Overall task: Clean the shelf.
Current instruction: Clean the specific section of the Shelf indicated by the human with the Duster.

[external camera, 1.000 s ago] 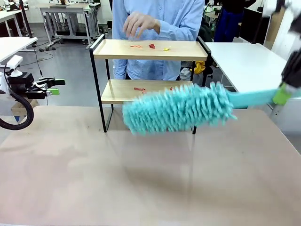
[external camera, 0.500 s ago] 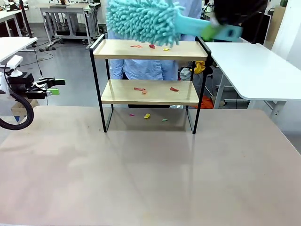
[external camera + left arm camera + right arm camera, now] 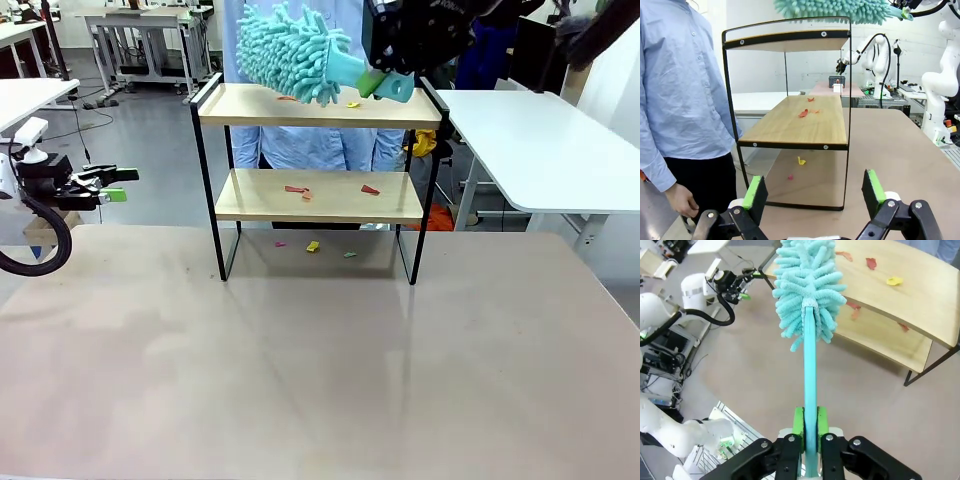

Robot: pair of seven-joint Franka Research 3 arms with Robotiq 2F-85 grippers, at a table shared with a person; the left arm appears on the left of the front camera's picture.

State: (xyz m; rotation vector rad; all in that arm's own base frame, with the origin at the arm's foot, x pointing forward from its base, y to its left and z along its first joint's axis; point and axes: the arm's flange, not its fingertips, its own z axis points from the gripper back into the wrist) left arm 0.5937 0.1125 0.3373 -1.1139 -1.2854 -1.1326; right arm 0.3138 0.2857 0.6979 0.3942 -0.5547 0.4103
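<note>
Where the tan table point(image 3: 300, 380) reaches its far side, find the shelf point(image 3: 250, 195) upright: two light wooden boards in a thin black frame with raised side rails. Red scraps point(image 3: 370, 189) on both boards, a yellow one on the top board, more on the table beneath. Low over the top board, a fluffy teal duster point(image 3: 290, 52), handle pinched by the right gripper point(image 3: 810, 421). Well apart at left, the left gripper point(image 3: 814, 189), jaws spread, empty.

Both arms are glossy white with chunky rounded joints. The left gripper point(image 3: 814, 190) is a black linkage, silver pivot screws, bright green pads point(image 3: 756, 192) (right gripper point(image 3: 810, 421) looks identical). A fat black cable point(image 3: 67, 240) loops off the left arm point(image 3: 692, 289).
</note>
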